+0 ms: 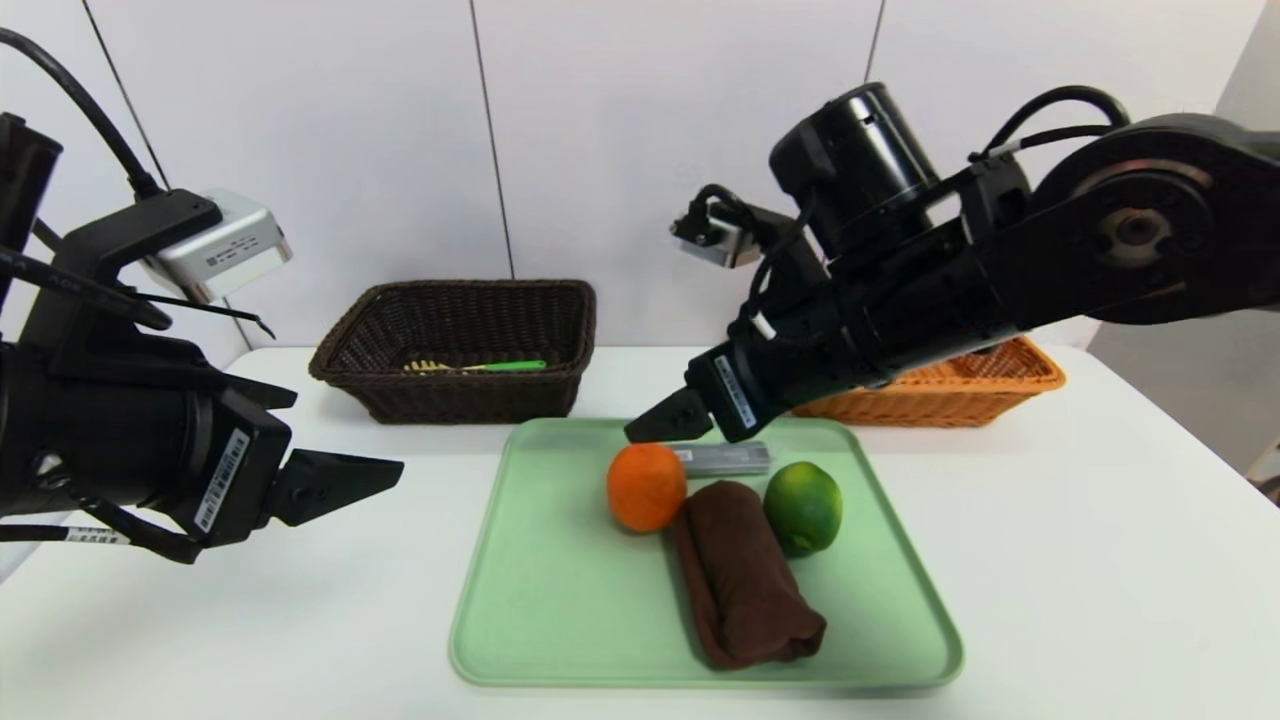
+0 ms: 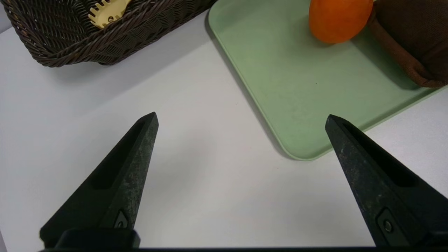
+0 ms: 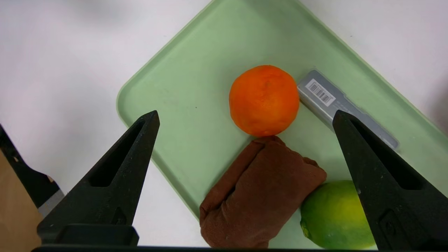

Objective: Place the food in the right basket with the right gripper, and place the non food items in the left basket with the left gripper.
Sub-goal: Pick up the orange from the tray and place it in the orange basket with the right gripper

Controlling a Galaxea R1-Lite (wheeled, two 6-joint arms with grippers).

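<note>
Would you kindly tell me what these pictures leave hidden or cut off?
- Orange basket: head view, the right gripper's arm covers most of it; contents unseen.
- Grey box: head view, partly behind the orange; label unreadable.
- Brown cloth: left wrist view, cut by the edge.
- Green fruit: right wrist view, partly behind a finger.

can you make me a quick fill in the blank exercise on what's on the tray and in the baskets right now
1. The round orange fruit sits on the pale green plastic tray, touching one end of the rolled ____ cloth.
2. The dark brown wicker basket holds a utensil with a ____ handle.
3. The open right gripper hangs above the ____.
4. The open left gripper holds ____.

Missing words: brown; green; tray; nothing
</note>
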